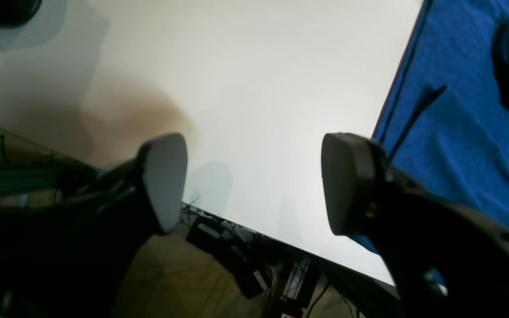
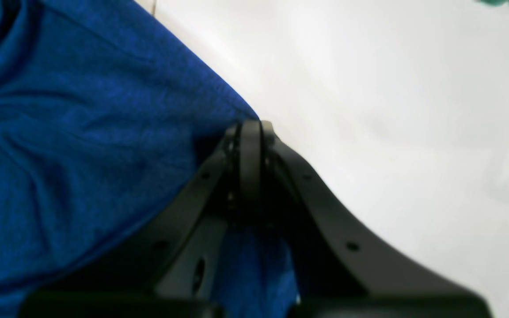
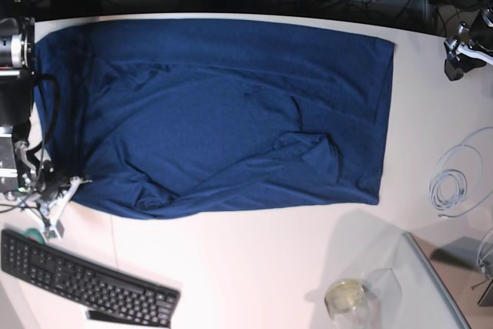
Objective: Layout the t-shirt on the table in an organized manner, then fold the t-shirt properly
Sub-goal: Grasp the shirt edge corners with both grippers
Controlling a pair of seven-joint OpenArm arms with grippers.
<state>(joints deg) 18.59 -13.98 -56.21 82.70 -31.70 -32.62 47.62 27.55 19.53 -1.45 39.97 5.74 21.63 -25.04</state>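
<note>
the navy t-shirt (image 3: 216, 105) lay spread over the far half of the white table (image 3: 254, 260), its long axis running side to side across the base view, one edge close along the table's far rim. it was not yet flat: a sleeve or flap was doubled over near the middle right, and creases ran diagonally toward the near left corner. the cloth was a soft, matte knit with a faint heathered grain, limp enough to bunch where pulled.

the right hand (image 2: 251, 128) sat at that near left corner of the shirt, its dark jaws pressed together with the hem's corner pinched between them, blue fabric showing on both sides of the fingers. so the garment stretched away from this hand toward the far right, and a pull outward and toward the table's near edge would probably draw the wrinkles out.

the left hand (image 1: 254, 181) hung over the opposite table edge with its pale rounded pads well apart and nothing between them; the shirt's straight hemmed edge (image 1: 466, 110) lay just beside its one finger, near but not gripped.

a black keyboard (image 3: 81, 279), a coiled white cable (image 3: 454, 179) and a clear container (image 3: 350, 294) lay on the near side, apart from the cloth.
</note>
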